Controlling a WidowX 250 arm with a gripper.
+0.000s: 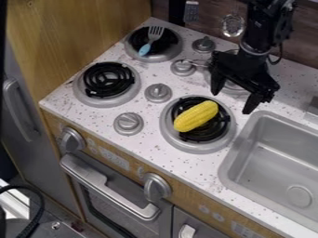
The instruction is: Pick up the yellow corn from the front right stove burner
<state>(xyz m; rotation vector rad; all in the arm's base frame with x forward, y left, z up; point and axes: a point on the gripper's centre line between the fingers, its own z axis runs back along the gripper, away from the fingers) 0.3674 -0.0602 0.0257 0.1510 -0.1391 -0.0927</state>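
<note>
We see a blue-handled fork [146, 45] lying on the far-left burner [131, 45] of the counter [93, 111]. Farther right, we find the yellow corn cob [196, 116] resting at a slant on the near-right burner [197, 148], and we see the end effector [233, 100] above, its fingers spread and empty, beside the sink [273, 174].

Yellow corn cob [196, 116], lying aslant on a black burner coil [217, 127].
</note>
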